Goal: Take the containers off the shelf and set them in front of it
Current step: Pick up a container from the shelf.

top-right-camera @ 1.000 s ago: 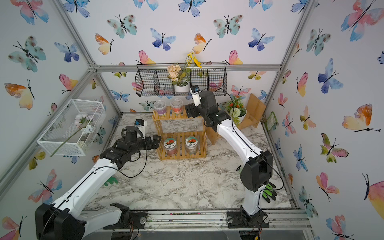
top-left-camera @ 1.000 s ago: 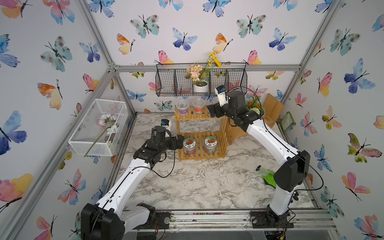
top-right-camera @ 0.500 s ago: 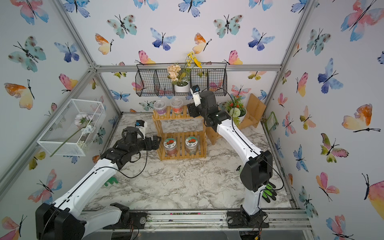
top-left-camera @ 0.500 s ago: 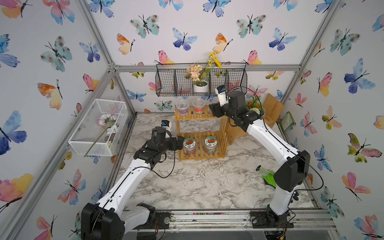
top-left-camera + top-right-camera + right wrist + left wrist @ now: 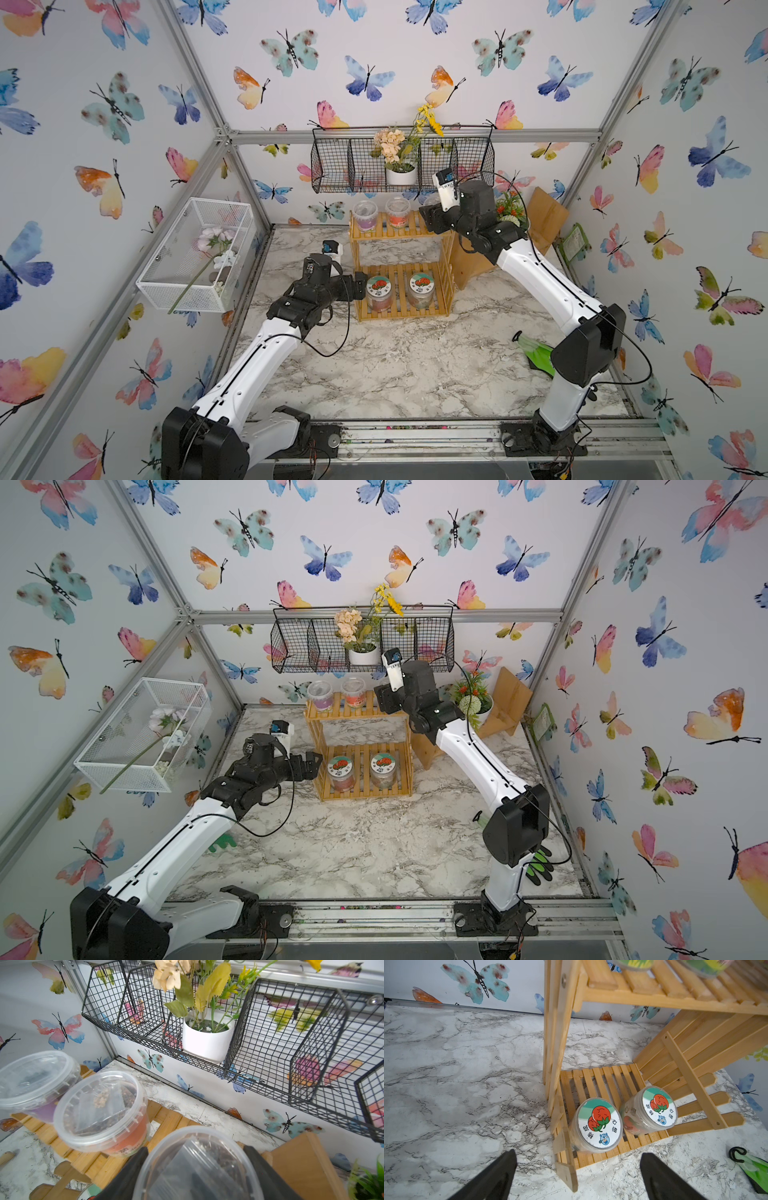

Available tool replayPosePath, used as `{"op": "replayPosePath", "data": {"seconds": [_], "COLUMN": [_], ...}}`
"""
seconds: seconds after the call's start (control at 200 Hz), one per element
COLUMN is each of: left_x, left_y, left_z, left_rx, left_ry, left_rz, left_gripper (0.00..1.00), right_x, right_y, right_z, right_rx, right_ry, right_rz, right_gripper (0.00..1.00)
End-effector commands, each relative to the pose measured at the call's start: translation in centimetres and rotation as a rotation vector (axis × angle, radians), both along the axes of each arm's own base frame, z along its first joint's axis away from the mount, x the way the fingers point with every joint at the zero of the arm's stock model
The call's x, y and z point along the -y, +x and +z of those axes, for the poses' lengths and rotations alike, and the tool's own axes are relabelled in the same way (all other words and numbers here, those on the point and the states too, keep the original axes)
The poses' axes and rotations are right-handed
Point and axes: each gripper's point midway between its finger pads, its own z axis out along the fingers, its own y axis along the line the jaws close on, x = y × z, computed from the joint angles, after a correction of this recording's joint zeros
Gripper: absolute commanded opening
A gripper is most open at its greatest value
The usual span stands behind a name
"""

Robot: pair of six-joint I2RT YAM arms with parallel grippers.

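Right gripper [image 5: 195, 1148] at the upper tier of the small two-tier light bamboo shelf [image 5: 415, 227], black fingers [image 5: 124, 1178] pressed against both sides of the small clear lidded plastic cup with dark contents [image 5: 197, 1167] at the tier's right end. Base of that dark cup hidden, so no telling whether resting on the slats or raised. Side by side on the same tier, upright: the small clear lidded cup with orange-red contents [image 5: 397, 212] in the middle, the small clear lidded cup with purple contents [image 5: 365, 215] at the left end.

Left gripper [image 5: 577, 1152] low at the left end of the shelf's bottom tier, jaws spread wide, gripping nothing, with the shelf's front corner post between the fingers in the left wrist view. Just ahead, two bigger clear jars with white red-pictured lids, upright side by side on the bottom slats: left jar [image 5: 599, 1124] nearest the spread jaws, untouched; right jar [image 5: 658, 1109] just beside it.

Above the shelf, a black wire basket [image 5: 332, 166] on the back wall, holding a white flower pot [image 5: 401, 176]. None of the containers yet on the grey-veined marble tabletop [image 5: 395, 365] in front.
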Motion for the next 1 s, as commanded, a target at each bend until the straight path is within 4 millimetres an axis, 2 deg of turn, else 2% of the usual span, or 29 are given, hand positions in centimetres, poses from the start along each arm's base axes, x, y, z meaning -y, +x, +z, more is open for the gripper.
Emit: {"op": "replayPosePath", "data": {"seconds": [0.0,0.21,0.676,0.841,0.996], "left_x": [-0.3,0.0,0.3,0.2,0.2], "left_y": [0.0,-0.2,-1.5,-1.9,-2.3], "left_z": [1.0,0.9,-0.4,-0.8,-1.1], "left_rx": [0.038,0.034,0.003,-0.005,-0.011], "left_ry": [-0.004,-0.005,-0.019,-0.019,-0.015], "left_rz": [0.006,-0.013,-0.050,-0.053,-0.060], "left_gripper": [0.99,0.99,0.99,0.99,0.99], "right_x": [0.5,1.2,3.6,4.2,4.4], "right_y": [-1.7,-3.8,-11.8,-14.4,-17.0], "right_z": [2.3,2.0,-0.6,-2.2,-4.7], "right_rx": [0.018,-0.010,-0.029,-0.039,-0.064], "right_ry": [0.037,0.047,0.083,0.094,0.098], "right_rz": [0.032,0.060,0.174,0.215,0.258], "right_gripper": [0.63,0.62,0.60,0.59,0.59]}}
